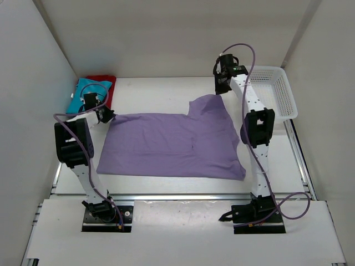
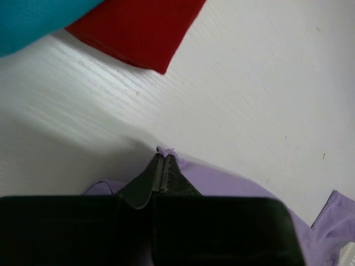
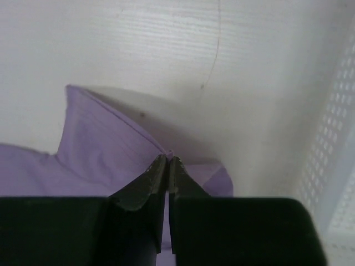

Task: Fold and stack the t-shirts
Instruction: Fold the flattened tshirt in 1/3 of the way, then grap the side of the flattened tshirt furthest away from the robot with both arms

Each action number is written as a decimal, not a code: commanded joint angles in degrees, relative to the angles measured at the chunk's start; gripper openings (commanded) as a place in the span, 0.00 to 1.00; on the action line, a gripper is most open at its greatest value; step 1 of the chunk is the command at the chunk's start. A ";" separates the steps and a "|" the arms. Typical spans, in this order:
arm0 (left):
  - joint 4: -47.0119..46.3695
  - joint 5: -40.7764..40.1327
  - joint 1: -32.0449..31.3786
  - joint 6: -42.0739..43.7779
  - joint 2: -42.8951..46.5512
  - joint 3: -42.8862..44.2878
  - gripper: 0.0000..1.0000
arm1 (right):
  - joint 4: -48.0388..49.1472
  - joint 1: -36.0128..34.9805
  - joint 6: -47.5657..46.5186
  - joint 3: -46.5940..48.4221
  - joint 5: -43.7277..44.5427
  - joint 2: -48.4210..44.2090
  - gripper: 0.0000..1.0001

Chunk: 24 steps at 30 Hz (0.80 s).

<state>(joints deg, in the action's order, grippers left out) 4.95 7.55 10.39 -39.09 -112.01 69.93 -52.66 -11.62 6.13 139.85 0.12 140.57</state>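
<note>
Lavender shirt (image 1: pixel 177 145) is lying spread over the middle of the tabletop (image 1: pixel 155 91), with the left pincer (image 2: pixel 165 159) and the right pincer (image 3: pixel 168 162) each clamping shut on a nip of its far edge, one at either end, probably so this edge is rising higher at its right end for a fold toward the near side. Teal shirt (image 1: pixel 83 94) and red shirt (image 1: pixel 105 82) are sitting together in the far-left corner, outside the fold's path.

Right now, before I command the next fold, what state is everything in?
Purple shirt, spread out, pinched at its two far corners.
Left end effector, shut on the far left corner.
Right end effector, shut on the far right corner, which is lifted.
Red shirt, folded, far left, bottom of the pile.
Teal shirt, folded, lying on the red one.
Basket, upright, far right.
</note>
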 commanded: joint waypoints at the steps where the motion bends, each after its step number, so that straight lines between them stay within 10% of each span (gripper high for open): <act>1: -1.26 1.85 -0.29 -0.37 5.82 -2.60 0.00 | -3.93 -0.60 -1.12 -4.92 -1.79 -9.06 0.00; 12: -3.80 4.57 0.07 -1.95 14.09 -11.12 0.00 | 17.23 -1.57 3.10 -61.50 -1.45 -46.32 0.00; 24: -7.50 5.72 4.02 -4.33 26.83 -22.38 0.00 | 26.91 -2.80 9.43 -84.03 2.86 -66.29 0.00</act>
<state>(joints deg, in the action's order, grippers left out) -0.01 12.49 13.34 -43.09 -89.73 47.97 -31.51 -14.61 13.43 57.95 1.02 78.78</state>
